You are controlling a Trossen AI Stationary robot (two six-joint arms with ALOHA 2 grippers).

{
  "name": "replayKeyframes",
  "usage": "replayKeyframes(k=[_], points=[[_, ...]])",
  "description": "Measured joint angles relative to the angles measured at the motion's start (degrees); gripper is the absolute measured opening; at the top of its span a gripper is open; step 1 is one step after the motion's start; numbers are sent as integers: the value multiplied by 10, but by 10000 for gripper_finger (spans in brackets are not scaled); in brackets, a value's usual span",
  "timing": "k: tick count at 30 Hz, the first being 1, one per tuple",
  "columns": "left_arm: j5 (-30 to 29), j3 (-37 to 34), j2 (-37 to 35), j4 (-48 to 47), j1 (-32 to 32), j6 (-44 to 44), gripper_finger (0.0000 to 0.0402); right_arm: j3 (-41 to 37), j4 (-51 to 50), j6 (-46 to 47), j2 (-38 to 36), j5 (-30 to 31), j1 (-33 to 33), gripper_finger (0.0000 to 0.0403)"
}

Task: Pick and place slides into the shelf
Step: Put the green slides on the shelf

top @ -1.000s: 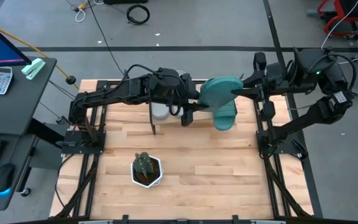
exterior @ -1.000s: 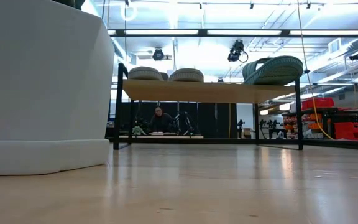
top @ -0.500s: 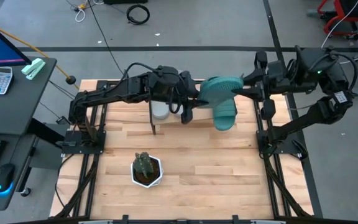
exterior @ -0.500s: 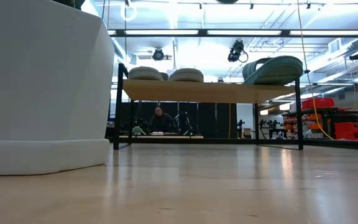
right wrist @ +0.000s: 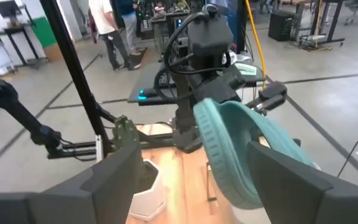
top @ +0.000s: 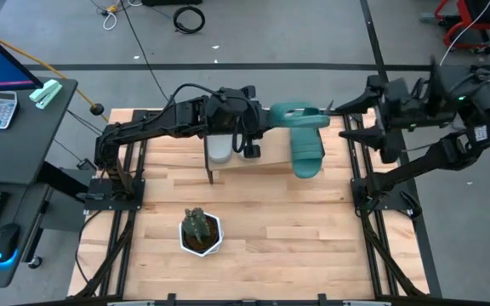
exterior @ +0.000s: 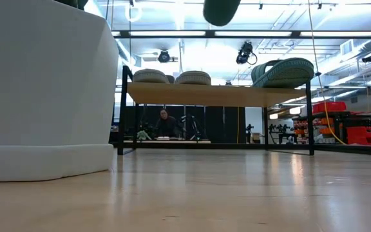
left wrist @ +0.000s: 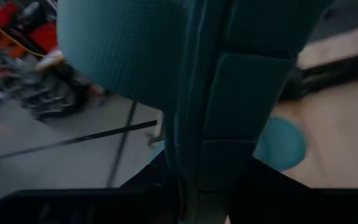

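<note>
- teal slide (top: 298,116) held in the air over the shelf's (top: 270,161) back edge, clamped at one end by the left gripper (top: 260,127)
- second teal slide (top: 307,155) lies on the shelf top, right end; in the low view it shows as a teal hump (exterior: 283,71)
- two grey slides (exterior: 172,77) sit on the shelf's left part
- right gripper (top: 353,121) is released, fingers spread, drawn off to the right of the held slide, not touching it
- potted plant (top: 201,231) on the table (top: 270,229), well apart from the shelf

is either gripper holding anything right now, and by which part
The left gripper holds a teal green rubbery sandal by one end. The right gripper is open, holding nothing.
</note>
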Motion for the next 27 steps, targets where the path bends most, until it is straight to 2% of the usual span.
replayKeyframes(k=[6, 11, 19, 23, 27], points=[[-49, 0, 0, -5, -2, 73, 87, 0, -12, 32, -34, 15, 0, 293], [-119, 0, 0, -5, -17, 155, 88, 0, -113, 68, -55, 105, 0, 281], [-155, 0, 8, -48, -42, 208, 87, -16, -231, 162, -66, 209, 0, 265], [-173, 0, 27, -108, -51, 178, 86, -90, -239, 216, -95, 236, 0, 257], [-173, 0, 36, -126, -59, 144, 86, -217, -215, 280, -144, 254, 0, 246]])
